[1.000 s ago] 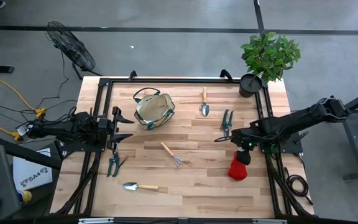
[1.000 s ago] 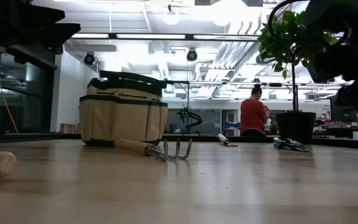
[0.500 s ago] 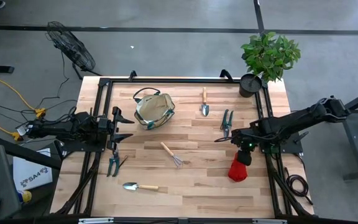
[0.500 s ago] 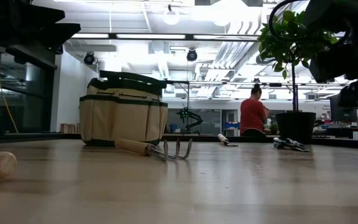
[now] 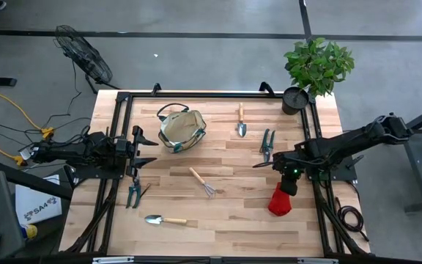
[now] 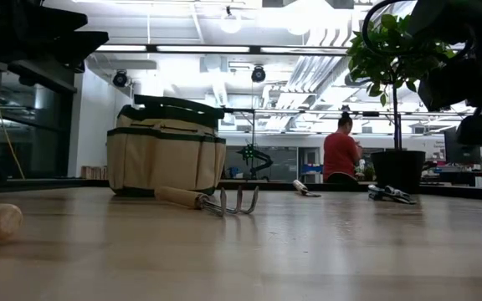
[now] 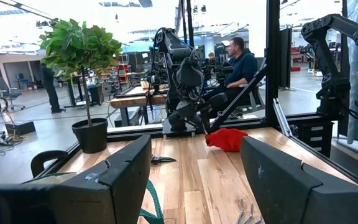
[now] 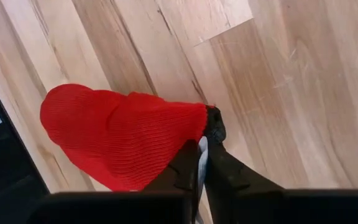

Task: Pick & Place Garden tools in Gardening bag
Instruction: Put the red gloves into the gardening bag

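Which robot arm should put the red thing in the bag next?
Probably the right. The right gripper is already shut on the edge of the red item at the table's right side. The left gripper waits open at the left edge, nearer the gardening bag but holding nothing.

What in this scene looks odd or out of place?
The red item under the right gripper looks like soft knitted cloth, not a tool, lying near the table's right edge. The gripper is shut on its edge. Nothing seems spilled or broken.
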Controlling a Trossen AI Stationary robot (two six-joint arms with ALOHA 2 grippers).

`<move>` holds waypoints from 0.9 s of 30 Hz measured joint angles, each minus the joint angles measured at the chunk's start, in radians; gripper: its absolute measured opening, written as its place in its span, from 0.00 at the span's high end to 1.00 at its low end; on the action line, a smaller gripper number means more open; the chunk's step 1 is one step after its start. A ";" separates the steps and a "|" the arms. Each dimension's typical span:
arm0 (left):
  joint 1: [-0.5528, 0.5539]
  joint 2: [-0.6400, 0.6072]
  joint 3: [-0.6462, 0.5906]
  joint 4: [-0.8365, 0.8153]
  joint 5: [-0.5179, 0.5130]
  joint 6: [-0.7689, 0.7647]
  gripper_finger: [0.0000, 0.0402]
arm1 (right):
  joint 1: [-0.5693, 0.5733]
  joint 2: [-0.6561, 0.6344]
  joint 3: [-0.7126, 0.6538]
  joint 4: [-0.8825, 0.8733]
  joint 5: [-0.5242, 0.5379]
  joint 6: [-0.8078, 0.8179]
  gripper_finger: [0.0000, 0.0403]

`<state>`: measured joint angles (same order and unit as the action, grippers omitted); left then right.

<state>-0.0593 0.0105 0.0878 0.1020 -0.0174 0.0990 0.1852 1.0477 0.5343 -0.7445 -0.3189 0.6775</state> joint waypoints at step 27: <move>0.000 0.000 0.000 0.000 0.000 0.000 0.40 | -0.003 0.000 0.000 0.386 0.087 -0.049 0.99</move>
<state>-0.0590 0.0108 0.0876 0.1020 -0.0174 0.0990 0.1825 1.0473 0.5346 -0.3582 -0.2316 0.6287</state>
